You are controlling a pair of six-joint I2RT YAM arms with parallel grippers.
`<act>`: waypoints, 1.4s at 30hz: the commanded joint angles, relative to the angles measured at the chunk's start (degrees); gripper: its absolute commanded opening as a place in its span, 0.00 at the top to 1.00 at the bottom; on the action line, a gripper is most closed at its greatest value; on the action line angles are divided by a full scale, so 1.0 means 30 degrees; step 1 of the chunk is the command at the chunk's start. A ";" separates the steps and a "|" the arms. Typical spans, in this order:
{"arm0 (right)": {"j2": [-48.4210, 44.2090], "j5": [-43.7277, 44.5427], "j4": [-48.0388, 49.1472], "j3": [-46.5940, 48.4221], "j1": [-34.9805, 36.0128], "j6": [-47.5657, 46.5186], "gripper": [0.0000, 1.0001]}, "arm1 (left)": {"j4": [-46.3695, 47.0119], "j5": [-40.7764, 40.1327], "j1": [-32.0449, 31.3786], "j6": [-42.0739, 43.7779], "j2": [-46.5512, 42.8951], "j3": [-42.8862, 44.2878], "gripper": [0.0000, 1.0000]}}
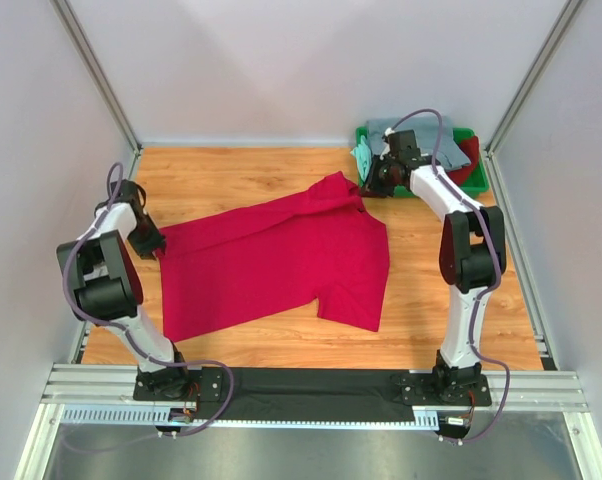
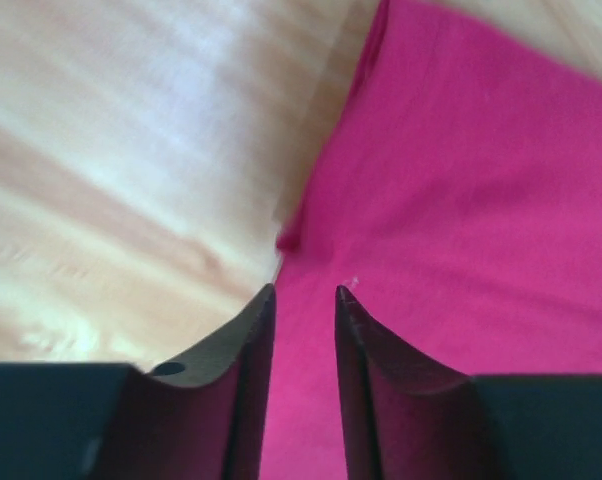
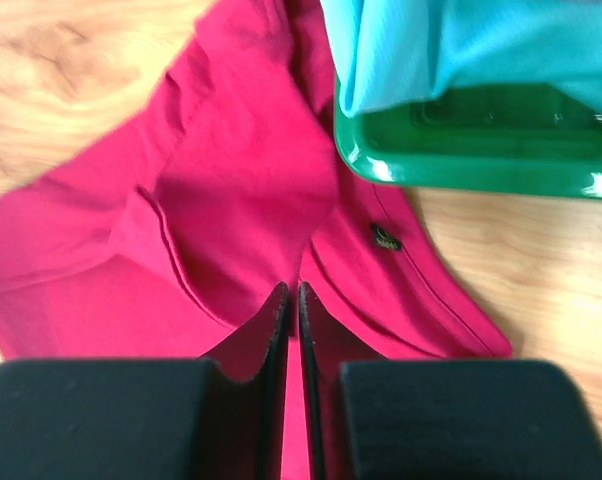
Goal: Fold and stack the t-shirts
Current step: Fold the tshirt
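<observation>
A bright crimson-red t-shirt (image 1: 281, 260) lies spread flat on the wooden table. My left gripper (image 1: 153, 245) sits low over its left corner. In the left wrist view its fingers (image 2: 303, 292) stand a narrow gap apart, with red cloth (image 2: 481, 200) showing between and beyond them. My right gripper (image 1: 374, 185) is at the shirt's far right end, beside the tray. In the right wrist view (image 3: 292, 288) it is shut on a thin strip of the red shirt (image 3: 241, 180). Mint-green (image 1: 363, 157), grey-blue (image 1: 421, 130) and darker red (image 1: 468, 160) tees lie in the tray.
The green plastic tray (image 1: 471, 131) stands at the back right corner; its rim (image 3: 461, 150) is just beyond my right fingers, with mint-green cloth (image 3: 461, 40) hanging over it. White walls enclose the table on three sides. Bare wood shows around the shirt.
</observation>
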 commanded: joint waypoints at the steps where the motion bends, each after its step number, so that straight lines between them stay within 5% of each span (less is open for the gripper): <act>1: -0.0944 0.0968 -0.1790 0.0067 0.0301 -0.1218 0.89 | -0.0969 -0.0718 0.0197 -0.0303 -0.2801 -0.0293 0.60; 9: -0.1764 0.2904 -0.3055 0.0973 0.0885 -0.2246 0.78 | -0.0800 0.2635 0.0168 -0.1474 -0.4591 -0.0409 0.54; 19: 0.0284 0.2052 -0.2266 0.3429 0.2849 -0.1102 0.76 | 0.3687 0.4703 -0.1151 -0.3467 -0.0113 -0.0032 0.59; 24: 0.2130 0.2403 -0.1240 0.4898 0.3025 -0.0546 0.75 | 0.3074 0.4318 -0.0451 -0.2856 0.2319 0.0731 0.59; 42: 0.6466 0.1470 -0.0275 1.0259 0.3114 -0.0955 0.61 | -0.0325 0.5313 0.3302 0.0135 0.2880 0.2049 0.55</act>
